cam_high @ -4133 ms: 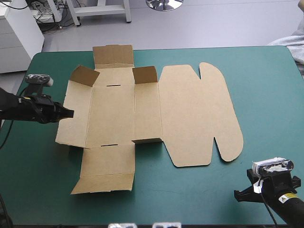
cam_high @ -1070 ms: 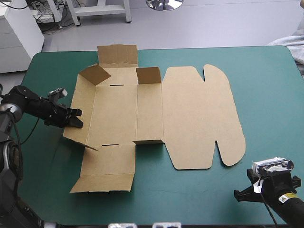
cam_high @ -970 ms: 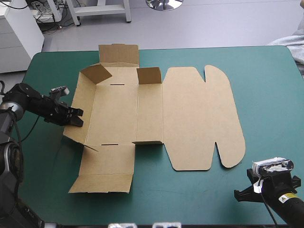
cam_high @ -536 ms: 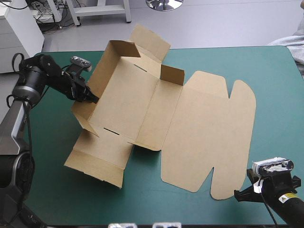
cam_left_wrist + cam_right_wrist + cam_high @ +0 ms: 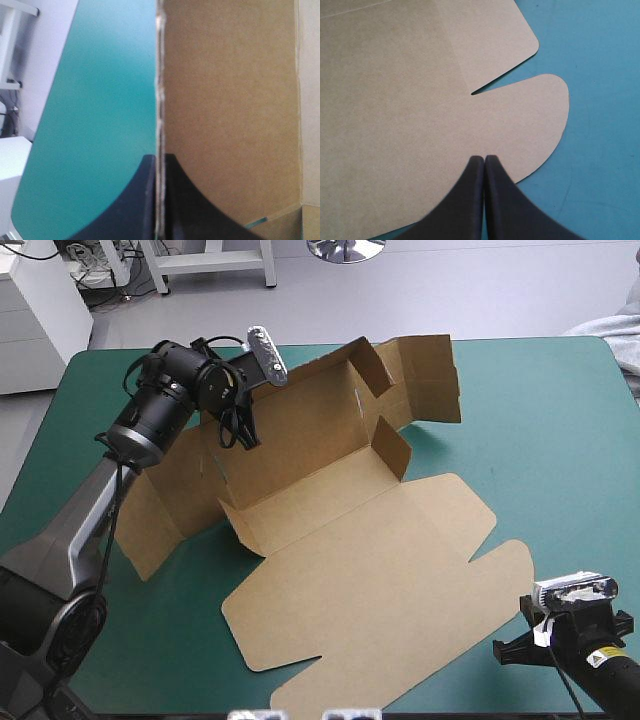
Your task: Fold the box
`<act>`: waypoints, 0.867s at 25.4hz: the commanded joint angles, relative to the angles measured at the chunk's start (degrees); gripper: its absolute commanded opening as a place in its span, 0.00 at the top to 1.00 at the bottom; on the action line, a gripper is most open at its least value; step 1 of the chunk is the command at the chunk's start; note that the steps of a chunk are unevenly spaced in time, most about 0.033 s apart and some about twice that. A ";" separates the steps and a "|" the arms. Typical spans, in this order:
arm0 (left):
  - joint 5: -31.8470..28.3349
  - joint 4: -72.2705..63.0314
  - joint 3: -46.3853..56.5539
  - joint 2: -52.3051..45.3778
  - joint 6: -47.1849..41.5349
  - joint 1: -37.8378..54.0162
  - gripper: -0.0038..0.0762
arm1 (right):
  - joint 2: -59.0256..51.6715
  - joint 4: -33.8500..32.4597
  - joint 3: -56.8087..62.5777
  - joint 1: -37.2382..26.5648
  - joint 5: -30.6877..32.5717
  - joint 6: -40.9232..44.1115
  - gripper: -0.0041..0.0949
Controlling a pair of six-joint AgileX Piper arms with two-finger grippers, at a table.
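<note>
In left pincer (image 5: 159,159): box (image 5: 230,100) wall edge, clamped, tilted up.

- Bright, even overhead light falls across the teal-green table cover (image 5: 560,440).
- The brown box (image 5: 380,560) of cut board casts soft, short shadows just beside its raised walls.

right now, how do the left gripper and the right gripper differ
The left gripper is shut on the box's raised wall; the right gripper is shut on nothing. The left is up at the table's far left; the right sits by the near right corner, at the lid's rounded flap. Both are shut.
</note>
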 commanded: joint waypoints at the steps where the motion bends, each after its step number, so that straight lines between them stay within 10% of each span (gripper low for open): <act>1: -6.34 2.77 -2.00 -3.38 0.26 -1.96 0.96 | 0.56 1.32 -1.45 -0.03 -2.99 -0.21 0.98; 8: -10.01 -0.64 2.37 -5.78 12.53 -4.64 0.96 | 0.56 1.32 -1.45 -0.03 -2.99 -0.21 0.98; 22: -44.12 10.08 33.95 -21.91 13.32 -8.08 0.96 | 0.56 1.32 -1.45 -0.03 -2.96 4.30 0.98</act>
